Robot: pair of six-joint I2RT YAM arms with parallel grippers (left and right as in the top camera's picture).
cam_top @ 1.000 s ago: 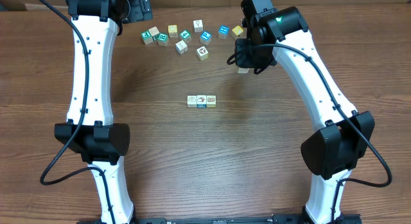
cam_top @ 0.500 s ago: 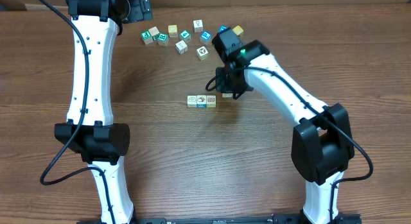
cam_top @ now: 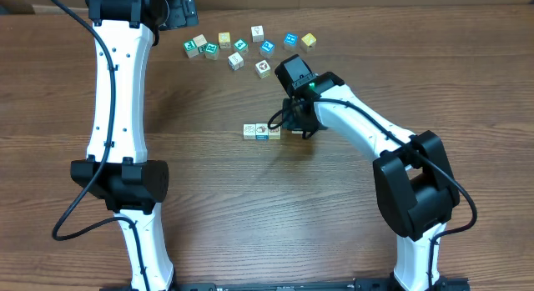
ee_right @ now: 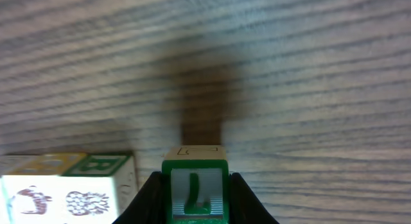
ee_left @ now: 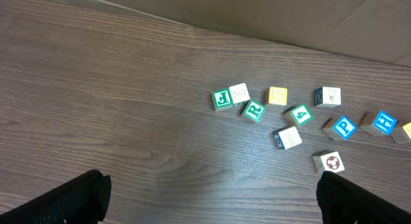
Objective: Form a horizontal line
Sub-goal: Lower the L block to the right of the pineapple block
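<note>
The right end effector (ee_right: pixel 196 201), clamped on the small teal-green, green-lettered wooden cube (ee_right: pixel 194 185) just beside the row of three small picture cubes (cam_top: pixel 261 131) on the brown wooden desk (cam_top: pixel 209 208), risks nudging that row crooked if it descends skewed or releases early.

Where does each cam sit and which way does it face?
Overhead: above the table, facing straight down; left arm, right arm, the three-cube row and loose cubes show.
Left wrist: up by the far edge, angled down at the loose cubes; open left hand, fingertips at the bottom corners.
Right wrist: low over the table; right hand clamps the green letter cube beside the row.
Shared: overhead and left wrist both see the loose cubes.
</note>
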